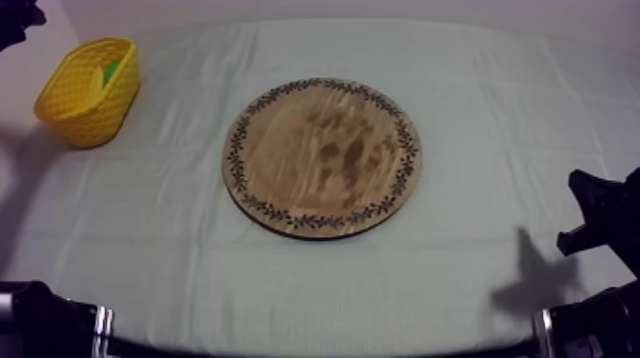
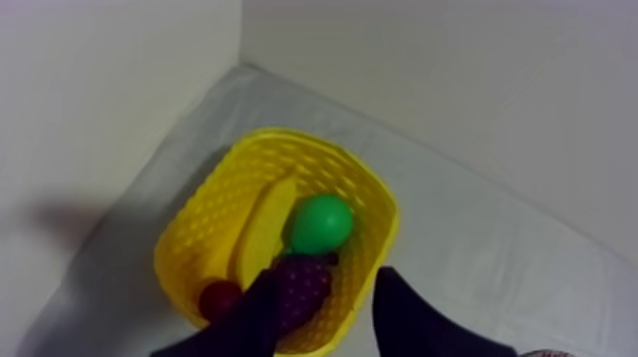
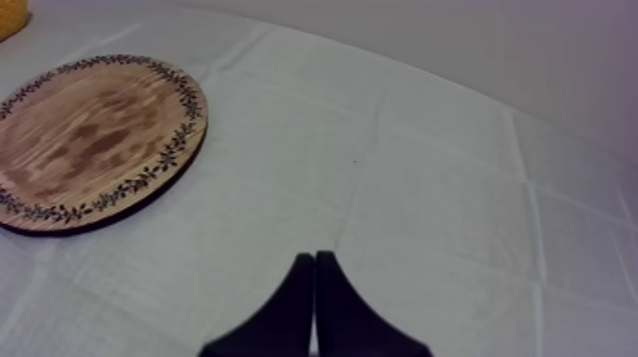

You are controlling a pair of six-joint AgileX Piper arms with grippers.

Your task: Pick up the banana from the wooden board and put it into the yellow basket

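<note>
Your left gripper (image 2: 330,290) had its two black fingers (image 2: 408,318) spread apart with nothing clasped between them, and they hung high above the table, well clear of the yellow basket (image 2: 361,185). Seen through the gap between them, the bunch of grapes (image 2: 302,285) lay against the near wall of the basket. The banana (image 2: 263,228) was inside the basket, lying lengthwise along its floor and free of the fingers. The green pear (image 2: 321,223) sat just beside the banana, touching the grapes, and the small red fruit (image 2: 218,297) lay at the near end of the basket, close to the banana's end. The basket stood at the far left corner of the table (image 1: 457,86), close to where the walls met. Your right gripper (image 3: 315,261) had its fingers pressed together into a narrow wedge, clenched on nothing, and it sat low near the table's right edge, over bare grey-white cloth. The round wooden board (image 1: 322,157) with the patterned rim lay in the middle of the table, well apart from the basket and from both of your grippers, and its top was bare.
</note>
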